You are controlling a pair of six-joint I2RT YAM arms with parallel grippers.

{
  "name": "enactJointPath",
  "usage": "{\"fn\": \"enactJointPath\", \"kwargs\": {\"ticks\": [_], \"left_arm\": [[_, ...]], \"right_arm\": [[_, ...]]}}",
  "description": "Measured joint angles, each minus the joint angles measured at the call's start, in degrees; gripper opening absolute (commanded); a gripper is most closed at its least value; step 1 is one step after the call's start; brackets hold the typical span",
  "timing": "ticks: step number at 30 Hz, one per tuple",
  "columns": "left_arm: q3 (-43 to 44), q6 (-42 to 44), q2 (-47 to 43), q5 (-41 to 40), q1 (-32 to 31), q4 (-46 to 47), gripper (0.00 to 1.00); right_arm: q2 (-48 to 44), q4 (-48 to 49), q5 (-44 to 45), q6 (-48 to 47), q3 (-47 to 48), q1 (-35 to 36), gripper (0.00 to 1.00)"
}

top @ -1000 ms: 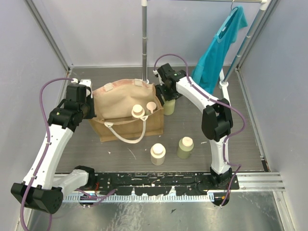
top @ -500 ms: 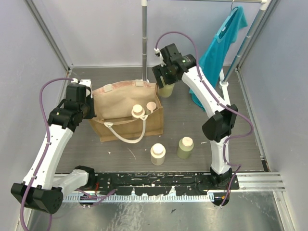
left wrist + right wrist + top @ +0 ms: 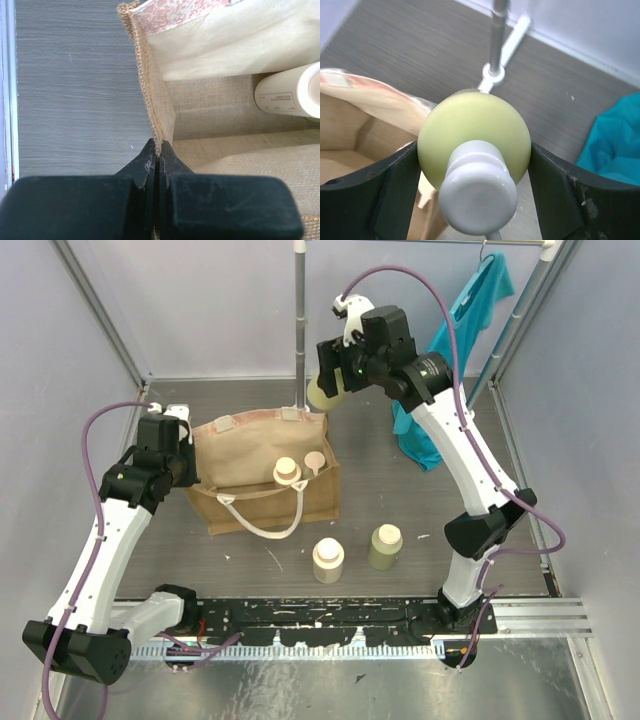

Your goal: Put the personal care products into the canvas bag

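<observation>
The tan canvas bag [image 3: 262, 508] stands open at centre left, with two products inside: a cream-capped bottle [image 3: 287, 472] and a pump top [image 3: 315, 461]. My left gripper [image 3: 186, 466] is shut on the bag's left rim; the left wrist view shows its jaws [image 3: 158, 150] pinching the burlap edge [image 3: 145, 85], with a cream bottle [image 3: 295, 92] lying inside. My right gripper [image 3: 336, 375] is shut on a pale green pump bottle [image 3: 321, 393] and holds it in the air over the bag's back right corner. The right wrist view shows that bottle [image 3: 470, 132] between the fingers [image 3: 395, 185]. A cream bottle [image 3: 327, 560] and a pale green bottle [image 3: 385, 546] stand in front of the bag.
A teal shirt [image 3: 455, 325] hangs from the rack at the back right. A metal pole [image 3: 299, 320] rises just behind the bag, and its base [image 3: 495, 75] shows in the right wrist view. Grey walls close in both sides.
My right arm has lifted the pale green pump bottle off the table beside the bag's right end, up and left over the bag's back corner. The left arm has not moved.
</observation>
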Motion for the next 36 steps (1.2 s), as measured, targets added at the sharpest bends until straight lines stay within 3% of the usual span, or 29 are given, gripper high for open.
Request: {"fn": "enactJointPath", "kwargs": {"ticks": [16, 24, 36], "left_arm": [[0.0, -0.4, -0.7, 0.0, 0.0, 0.0, 0.06], [0.0, -0.4, -1.0, 0.1, 0.0, -0.2, 0.06], [0.0, -0.4, -1.2, 0.3, 0.0, -0.2, 0.06]], "right_arm": [[-2.1, 7.1, -5.5, 0.3, -1.7, 15.1, 0.01], [-0.5, 9.8, -5.5, 1.7, -11.0, 17.0, 0.01], [6.6, 13.6, -5.1, 1.9, -12.0, 18.5, 0.01]]}}
